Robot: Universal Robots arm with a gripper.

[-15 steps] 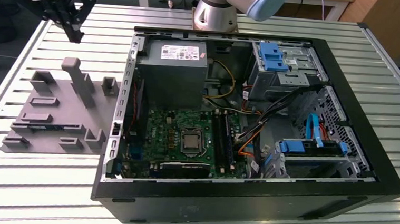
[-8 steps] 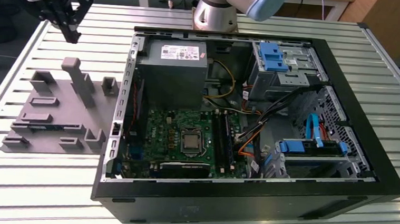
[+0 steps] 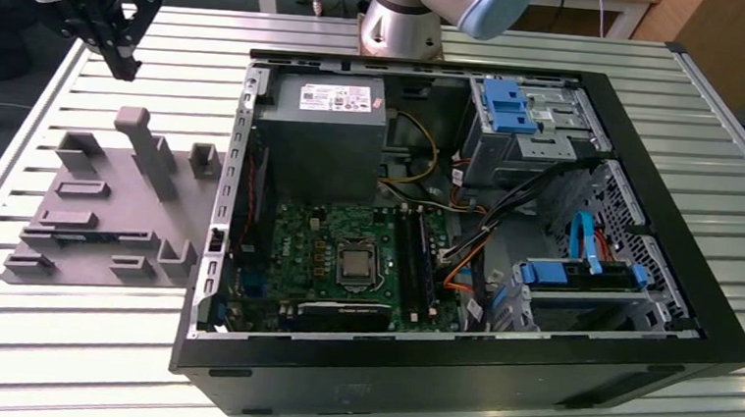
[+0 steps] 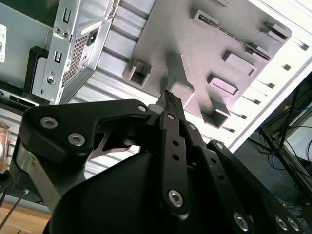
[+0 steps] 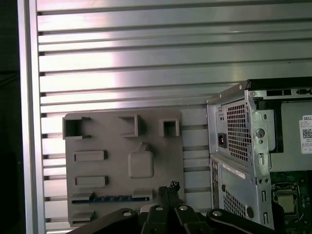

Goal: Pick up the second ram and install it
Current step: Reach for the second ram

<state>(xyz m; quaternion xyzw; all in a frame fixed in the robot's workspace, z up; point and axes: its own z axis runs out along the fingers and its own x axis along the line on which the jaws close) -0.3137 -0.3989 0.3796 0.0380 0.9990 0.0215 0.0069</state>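
Note:
The second ram (image 5: 109, 199) is a thin blue-green stick lying on edge in a slot of the grey fixture plate (image 5: 122, 146). In the exterior view it shows as a bluish strip (image 3: 71, 238) near the plate's (image 3: 112, 180) front. My gripper (image 3: 126, 65) hangs above the table at the far left, past the plate's far end and well apart from the stick. Its fingers meet at the tips in both wrist views, shut on nothing (image 4: 168, 95) (image 5: 168, 189). The long black memory slots (image 3: 418, 261) sit on the green motherboard (image 3: 331, 235).
The open black computer case (image 3: 466, 372) fills the middle and the exterior view's right, with a power supply (image 3: 319, 126), cables and blue drive brackets (image 3: 579, 272) inside. A tall grey post rises from the fixture plate. The slatted metal table (image 3: 75, 345) surrounds both.

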